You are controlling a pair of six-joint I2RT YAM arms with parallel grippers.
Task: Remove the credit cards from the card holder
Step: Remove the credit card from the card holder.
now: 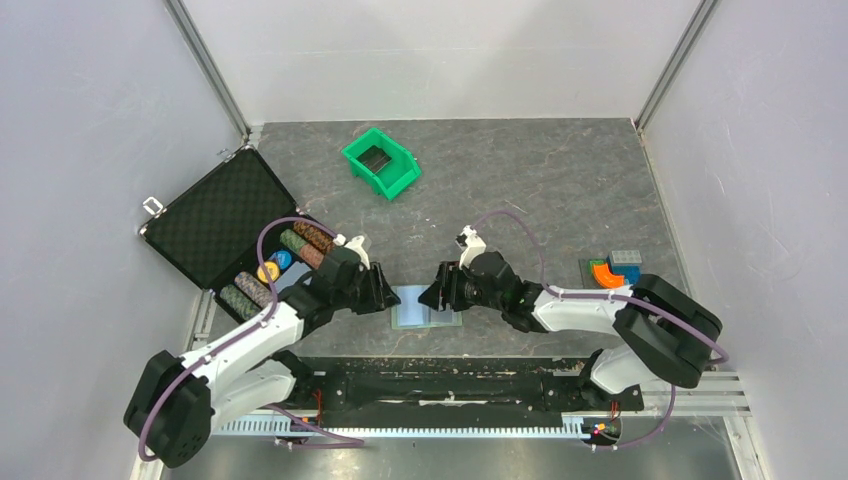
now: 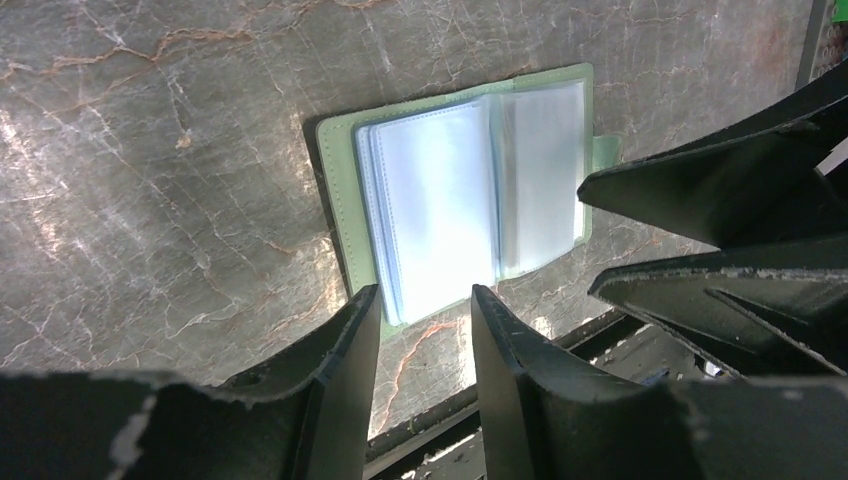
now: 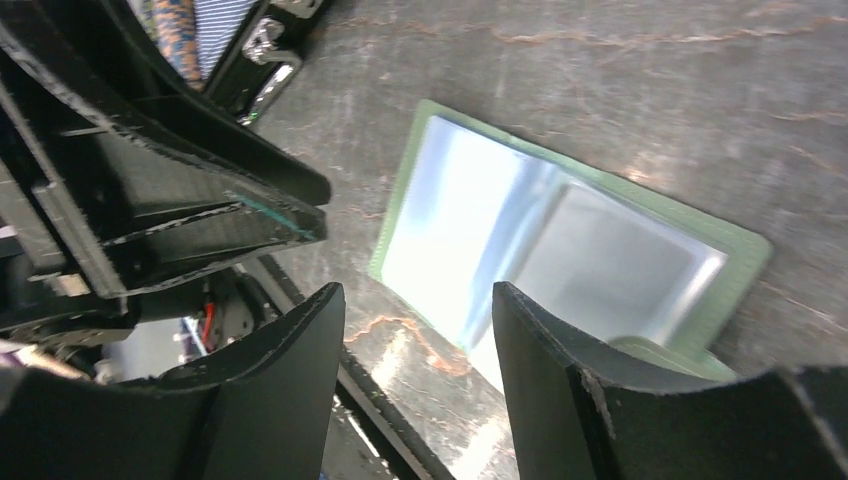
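I watch the whole table (image 1: pixel 560 190) through the top camera, set high above and behind the arms and looking steeply down, with the near edge at 6 o'clock. The left wrist camera sits just behind the left hand (image 2: pixel 425 300) and looks past its fingers at the tabletop from very close. The right wrist camera does the same over the right hand (image 3: pixel 420 300). All three views share the open card holder (image 1: pixel 425 308). Each wrist view also catches the other hand: at 3 o'clock in the left view, at 9 o'clock in the right.
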